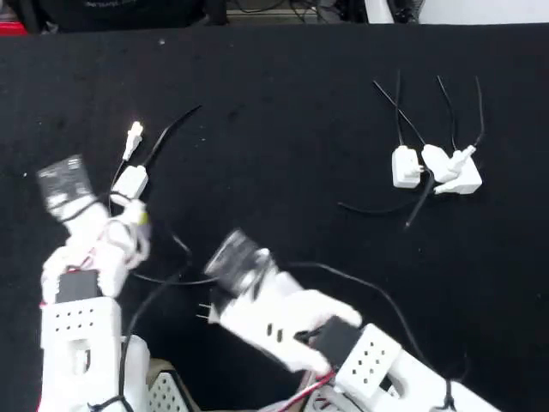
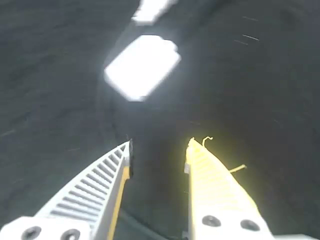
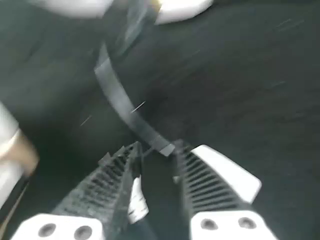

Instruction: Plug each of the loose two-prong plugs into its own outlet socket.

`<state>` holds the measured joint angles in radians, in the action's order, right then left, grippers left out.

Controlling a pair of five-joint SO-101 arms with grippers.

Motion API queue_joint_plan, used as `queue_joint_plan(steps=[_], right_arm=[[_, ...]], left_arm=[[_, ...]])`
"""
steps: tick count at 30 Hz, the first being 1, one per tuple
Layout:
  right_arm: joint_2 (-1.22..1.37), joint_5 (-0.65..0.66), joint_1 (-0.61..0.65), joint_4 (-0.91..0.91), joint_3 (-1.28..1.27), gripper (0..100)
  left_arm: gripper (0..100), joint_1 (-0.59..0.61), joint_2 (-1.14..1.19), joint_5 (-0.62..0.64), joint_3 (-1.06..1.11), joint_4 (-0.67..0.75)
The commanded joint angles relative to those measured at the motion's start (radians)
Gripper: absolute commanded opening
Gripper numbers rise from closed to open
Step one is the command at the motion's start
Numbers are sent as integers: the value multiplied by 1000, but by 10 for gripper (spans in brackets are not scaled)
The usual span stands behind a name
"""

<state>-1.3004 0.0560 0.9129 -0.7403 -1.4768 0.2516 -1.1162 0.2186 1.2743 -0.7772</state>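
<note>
- Black table [image 1: 283, 103] is carrying everything; most of the gear is sitting in two groups, far left and far right, well apart.
- Far left: a small white plug [image 1: 133, 137] is lying on its thin cable, and just below it a white socket [image 1: 130, 182] is sitting unplugged.
- Left arm [image 1: 81, 335] is rising from the near left edge and pointing up the table. The left gripper [image 1: 133, 211] is hovering just short of the socket.
- Left wrist view: left gripper [image 2: 157, 150] is standing released, one white finger and one yellow, with bare table in the gap. The socket [image 2: 142, 67] is lying straight ahead and the plug [image 2: 150, 10] beyond it, nothing between.
- A black cable [image 1: 171, 279] is running across the mat between the two arms.
- Right arm [image 1: 343, 343] is coming in from the near right edge and leaning left, low over the table, with the right gripper [image 1: 213, 300] near the left arm.
- Two metal prongs [image 1: 203, 311] are sticking out leftward just beside that gripper. Cannot tell from above what they belong to.
- Right wrist view: right gripper [image 3: 157, 150] is opening with the end of the black cable [image 3: 120, 105] between its tips. The overhead view is hiding this under the wrist.
- Far right: a white block [image 1: 405, 166] and a white cluster [image 1: 453, 170] are sitting side by side, thin black leads fanning up from them. Cannot tell what is mated there.
</note>
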Motion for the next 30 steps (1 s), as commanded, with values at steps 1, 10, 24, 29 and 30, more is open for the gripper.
queue_joint_plan(steps=[1,10,24,29,30], right_arm=[[105,175,143,-25,27,126],[360,183,153,94,41,129],[834,255,149,101,318,111],[756,245,130,51,340,10],[714,245,117,12,351,9]], left_arm=[[185,125,-9,9,-48,-9],[185,325,-11,124,-68,-14],[185,352,-11,132,-71,-17],[185,344,-11,132,-67,-17],[185,344,-11,132,-65,-17]])
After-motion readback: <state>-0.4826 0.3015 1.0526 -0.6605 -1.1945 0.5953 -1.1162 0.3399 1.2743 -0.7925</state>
